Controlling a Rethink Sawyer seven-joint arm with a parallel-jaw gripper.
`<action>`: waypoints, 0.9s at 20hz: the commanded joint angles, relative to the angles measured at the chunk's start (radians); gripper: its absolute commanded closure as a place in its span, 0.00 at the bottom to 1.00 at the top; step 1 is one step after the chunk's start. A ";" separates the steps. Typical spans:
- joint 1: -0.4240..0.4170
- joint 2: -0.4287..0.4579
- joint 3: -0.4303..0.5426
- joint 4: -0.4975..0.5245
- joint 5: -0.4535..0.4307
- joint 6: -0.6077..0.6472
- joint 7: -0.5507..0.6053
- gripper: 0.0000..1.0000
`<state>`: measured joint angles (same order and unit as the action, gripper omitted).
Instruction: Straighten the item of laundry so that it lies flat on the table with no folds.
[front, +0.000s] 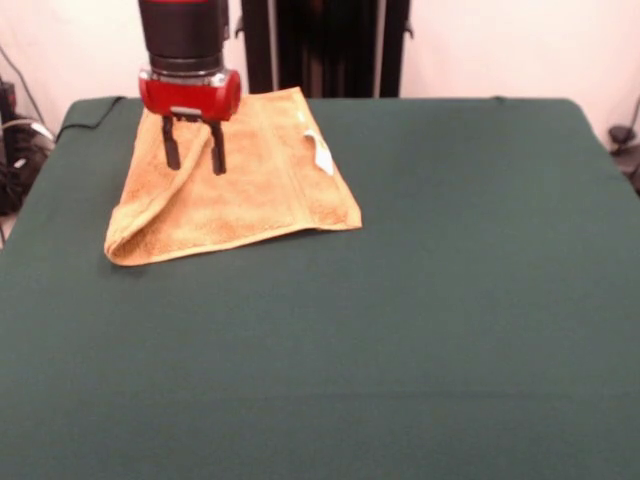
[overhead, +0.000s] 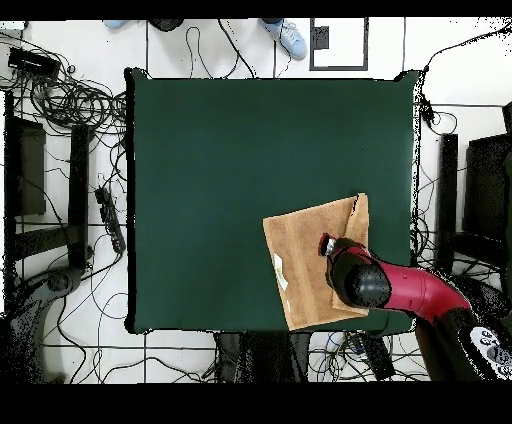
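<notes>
The golden-orange towel (front: 255, 185) lies at the far left of the green table (front: 420, 300) in the front view, close to the robot-side edge. Its left side is folded over, with a rounded fold at the near left corner. The white tag (front: 320, 152) shows on its right part. My gripper (front: 194, 165) hangs over the towel's left folded part, fingers (front: 171, 145) apart and empty. In the overhead view the towel (overhead: 305, 250) sits at the table's (overhead: 220, 180) lower right, with the tag (overhead: 281, 270) on its left part and the gripper (overhead: 327, 245) over its right half.
The robot's black pedestal (front: 320, 45) stands behind the table's far edge. Cables (overhead: 70, 100) lie on the floor beside the table. A person's shoes (overhead: 290, 35) show at the overhead view's top edge.
</notes>
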<state>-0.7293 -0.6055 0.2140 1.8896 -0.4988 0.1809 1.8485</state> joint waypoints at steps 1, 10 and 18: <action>0.037 0.113 0.141 0.045 0.042 -0.074 0.124 0.00; 0.058 0.133 0.142 0.047 0.065 -0.101 0.157 0.00; 0.039 0.158 0.136 -0.029 0.014 -0.088 0.076 0.00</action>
<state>-0.7243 -0.4865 0.2515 1.8882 -0.4918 0.1069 1.8485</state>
